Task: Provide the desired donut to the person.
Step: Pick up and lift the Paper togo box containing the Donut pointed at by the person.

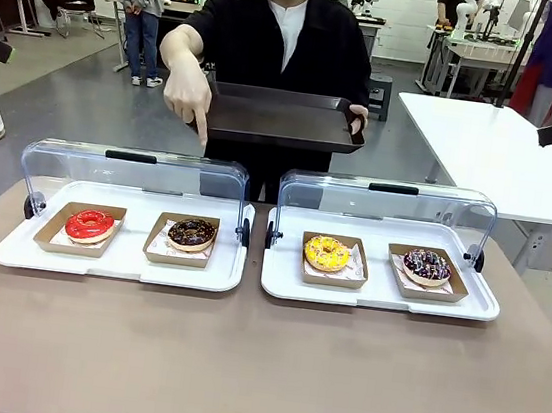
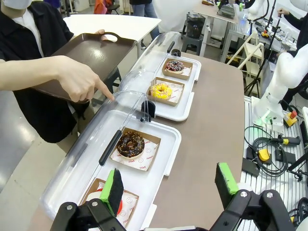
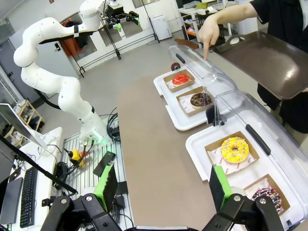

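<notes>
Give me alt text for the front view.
A person in a black top points one hand down over the chocolate-glazed ring donut, holding a dark brown plastic tray. Two white display trays with raised clear lids each hold two donuts.

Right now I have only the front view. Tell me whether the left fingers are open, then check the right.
Observer: The left wrist view shows the left gripper with its fingers open and nothing between them.
Operator: Now the right.
Observer: In its own wrist view, the right gripper is open and empty too.
Operator: Confirm where that pointing finger ends.
Observer: In the left wrist view, the person's hand has its fingertip at the top of the clear lid, at the chocolate donut end of that case.
</notes>
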Available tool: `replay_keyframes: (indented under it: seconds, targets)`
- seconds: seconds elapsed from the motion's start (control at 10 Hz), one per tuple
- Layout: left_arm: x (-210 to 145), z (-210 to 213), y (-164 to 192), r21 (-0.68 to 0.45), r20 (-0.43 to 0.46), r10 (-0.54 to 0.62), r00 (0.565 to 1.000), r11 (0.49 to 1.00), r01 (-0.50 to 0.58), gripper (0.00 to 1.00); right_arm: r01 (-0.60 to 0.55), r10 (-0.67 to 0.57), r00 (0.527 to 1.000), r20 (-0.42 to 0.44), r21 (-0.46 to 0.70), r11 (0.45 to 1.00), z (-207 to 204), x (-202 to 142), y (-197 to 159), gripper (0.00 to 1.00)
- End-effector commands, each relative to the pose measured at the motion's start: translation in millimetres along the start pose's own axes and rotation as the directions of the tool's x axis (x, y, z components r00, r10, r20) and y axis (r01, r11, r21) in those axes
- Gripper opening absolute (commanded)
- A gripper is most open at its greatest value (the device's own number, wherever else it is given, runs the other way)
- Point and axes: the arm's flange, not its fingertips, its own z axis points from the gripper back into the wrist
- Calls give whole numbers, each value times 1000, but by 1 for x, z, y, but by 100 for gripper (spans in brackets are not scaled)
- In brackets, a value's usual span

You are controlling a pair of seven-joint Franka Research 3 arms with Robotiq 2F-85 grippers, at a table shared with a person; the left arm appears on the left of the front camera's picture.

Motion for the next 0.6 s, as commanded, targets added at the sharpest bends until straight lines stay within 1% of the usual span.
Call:
replay_keyframes:
  seconds: [0.0,0.1,0.2,0.3,0.4,0.5]
  targets:
    - [20,-10,-5,-8,-92,-69,993,998,68,100,-10,10,1000,8,6,1000,0,2,1,100]
    - [36,-27,-11,-14,-230,-131,964,991,132,100,-10,10,1000,8,6,1000,0,2,1,100]
    - [49,-49,-18,-18,-361,-201,911,978,209,100,-10,10,1000,8,6,1000,0,2,1,100]
    - [60,-75,-24,-24,-482,-262,836,958,286,100,-10,10,1000,8,6,1000,0,2,1,100]
    - [66,-107,-30,-75,-566,-317,761,939,335,100,-10,10,1000,8,6,1000,0,2,1,100]
    - [67,-136,-30,-103,-614,-342,711,928,358,100,-10,10,1000,8,6,1000,0,2,1,100]
